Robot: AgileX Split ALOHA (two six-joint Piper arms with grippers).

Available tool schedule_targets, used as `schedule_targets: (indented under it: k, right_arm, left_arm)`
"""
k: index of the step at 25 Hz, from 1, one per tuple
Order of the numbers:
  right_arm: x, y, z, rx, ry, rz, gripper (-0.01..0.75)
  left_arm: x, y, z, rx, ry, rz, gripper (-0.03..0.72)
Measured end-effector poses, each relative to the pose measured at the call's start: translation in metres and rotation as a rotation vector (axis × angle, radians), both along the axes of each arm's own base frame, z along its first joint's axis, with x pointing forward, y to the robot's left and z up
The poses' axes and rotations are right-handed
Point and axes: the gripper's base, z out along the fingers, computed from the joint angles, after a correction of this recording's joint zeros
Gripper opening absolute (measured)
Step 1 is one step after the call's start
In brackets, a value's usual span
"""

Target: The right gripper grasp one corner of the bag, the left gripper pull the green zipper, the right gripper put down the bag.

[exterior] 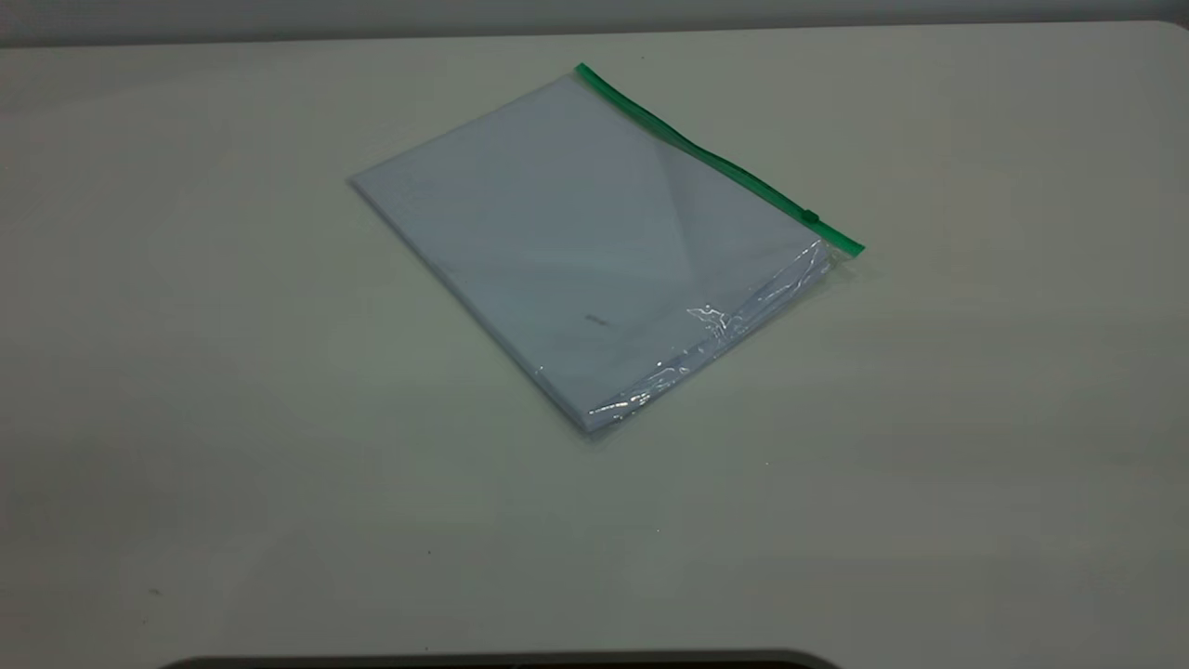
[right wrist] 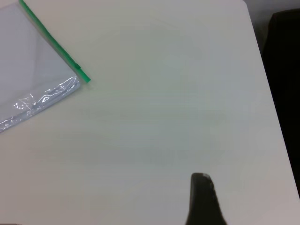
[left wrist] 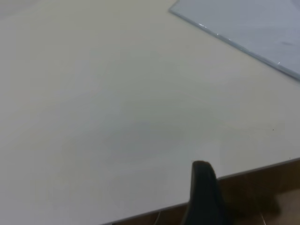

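Note:
The bag point(exterior: 594, 242) lies flat on the table, a clear pouch holding white paper. The green zipper point(exterior: 715, 163) runs along its far right long edge, with the small darker slider point(exterior: 810, 216) close to the corner of the bag point(exterior: 850, 249). Neither arm shows in the exterior view. The left gripper point(left wrist: 202, 168) appears as one black tapered tip, shut and holding nothing, above the table's edge and far from the bag point(left wrist: 253, 23). The right gripper point(right wrist: 201, 180) is likewise one shut black tip over bare table, well away from the green corner point(right wrist: 84, 78) and slider point(right wrist: 77, 67).
The pale table point(exterior: 279, 465) stretches wide around the bag. Its edge point(left wrist: 253, 171) passes just under the left gripper, with brown floor beyond. In the right wrist view the table's side edge point(right wrist: 274, 108) borders a dark area point(right wrist: 286, 47).

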Motion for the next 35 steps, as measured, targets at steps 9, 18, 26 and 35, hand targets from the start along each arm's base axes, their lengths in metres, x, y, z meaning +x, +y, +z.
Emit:
schedule_targets:
  k: [9, 18, 26, 35]
  right_arm:
    - [0.0000, 0.0000, 0.0000, 0.000, 0.000, 0.000, 0.530]
    - [0.0000, 0.0000, 0.0000, -0.001, 0.000, 0.000, 0.530]
    - [0.0000, 0.0000, 0.0000, 0.000, 0.000, 0.000, 0.530]
    - [0.0000, 0.0001, 0.0000, 0.001, 0.000, 0.001, 0.530]
  left_arm:
    - [0.0000, 0.0000, 0.0000, 0.000, 0.000, 0.000, 0.565]
    - [0.0000, 0.0000, 0.0000, -0.003, 0.001, 0.003, 0.565]
    - [0.0000, 0.0000, 0.0000, -0.003, 0.001, 0.003, 0.565]
    - [0.0000, 0.0000, 0.0000, -0.012, 0.002, 0.010, 0.565]
